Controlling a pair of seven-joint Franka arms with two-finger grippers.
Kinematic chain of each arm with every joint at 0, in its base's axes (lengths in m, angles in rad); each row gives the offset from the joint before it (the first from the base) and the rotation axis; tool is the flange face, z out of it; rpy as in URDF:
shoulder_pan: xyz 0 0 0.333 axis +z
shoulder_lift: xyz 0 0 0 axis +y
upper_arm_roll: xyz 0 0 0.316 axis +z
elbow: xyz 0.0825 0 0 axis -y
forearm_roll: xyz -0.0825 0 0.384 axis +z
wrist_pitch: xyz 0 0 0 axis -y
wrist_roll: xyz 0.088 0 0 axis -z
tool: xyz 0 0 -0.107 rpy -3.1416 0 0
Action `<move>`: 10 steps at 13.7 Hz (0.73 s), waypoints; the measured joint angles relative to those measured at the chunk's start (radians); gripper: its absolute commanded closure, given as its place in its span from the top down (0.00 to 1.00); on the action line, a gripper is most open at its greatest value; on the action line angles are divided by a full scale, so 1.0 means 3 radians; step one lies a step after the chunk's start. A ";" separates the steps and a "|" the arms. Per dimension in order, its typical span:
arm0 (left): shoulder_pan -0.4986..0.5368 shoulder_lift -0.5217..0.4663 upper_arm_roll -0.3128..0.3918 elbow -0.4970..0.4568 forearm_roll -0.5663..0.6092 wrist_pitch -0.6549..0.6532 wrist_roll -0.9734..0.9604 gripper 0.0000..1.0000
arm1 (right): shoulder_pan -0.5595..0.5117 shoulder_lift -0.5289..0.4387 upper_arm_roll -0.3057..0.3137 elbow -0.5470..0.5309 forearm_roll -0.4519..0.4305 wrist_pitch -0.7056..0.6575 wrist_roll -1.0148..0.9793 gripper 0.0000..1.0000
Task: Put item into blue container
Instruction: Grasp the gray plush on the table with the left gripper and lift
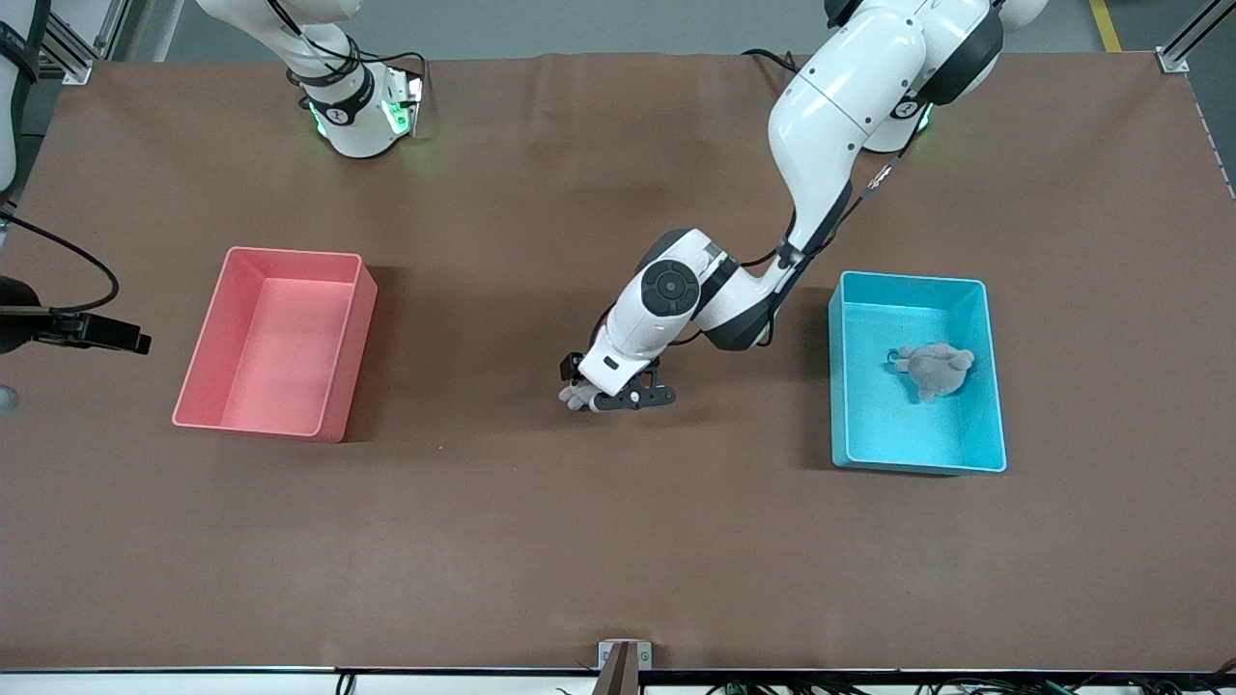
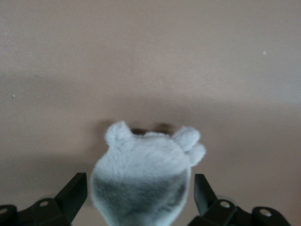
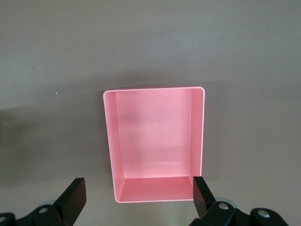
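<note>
Grey plush toy (image 2: 143, 181): on desk (image 1: 541, 541) mid-span, between the spread fingers of left hand (image 1: 618, 396), not yet gripped. Blue container (image 1: 995, 386): toward left arm's end, already holding another plush (image 1: 933, 368). Right hand (image 3: 136, 197): open, empty, moving over pink bin (image 3: 197, 136).

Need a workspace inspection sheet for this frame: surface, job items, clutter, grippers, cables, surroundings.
Surface: brown table, no spills seen.
Job's things: blue bin toward the left arm's end, grey plush inside it; second plush on the table between the bins.
Clutter: pink bin toward the right arm's end, empty.
Grippers: left gripper down at the second plush, jaws open on either side of it; right gripper above the pink bin, jaws open, moving.
Cables: black cable at the table edge by the right arm's end.
Surroundings: grey floor with a yellow line, metal frame parts.
</note>
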 measured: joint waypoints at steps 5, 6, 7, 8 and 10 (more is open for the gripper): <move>-0.0003 0.0054 0.0005 0.0007 0.0034 0.0002 0.0000 0.50 | -0.0002 -0.0409 -0.0004 -0.0352 -0.0004 -0.0016 0.0000 1.00; -0.0004 0.0054 0.0005 0.0012 0.0035 0.0002 0.0000 0.38 | -0.0002 -0.0490 -0.0002 -0.0412 -0.0003 -0.0019 0.0000 1.00; -0.0005 0.0054 0.0005 0.0022 0.0036 0.0002 0.0000 0.32 | -0.0001 -0.0569 0.0001 -0.0472 -0.0003 -0.0022 0.0000 1.00; -0.0005 0.0054 0.0005 0.0036 0.0036 0.0001 0.0000 0.29 | 0.0002 -0.0650 0.0004 -0.0537 -0.0003 -0.0022 0.0000 1.00; -0.0005 0.0051 0.0005 0.0059 0.0036 -0.0014 0.0000 0.21 | 0.0012 -0.0788 0.0008 -0.0649 -0.0002 -0.0023 0.0000 1.00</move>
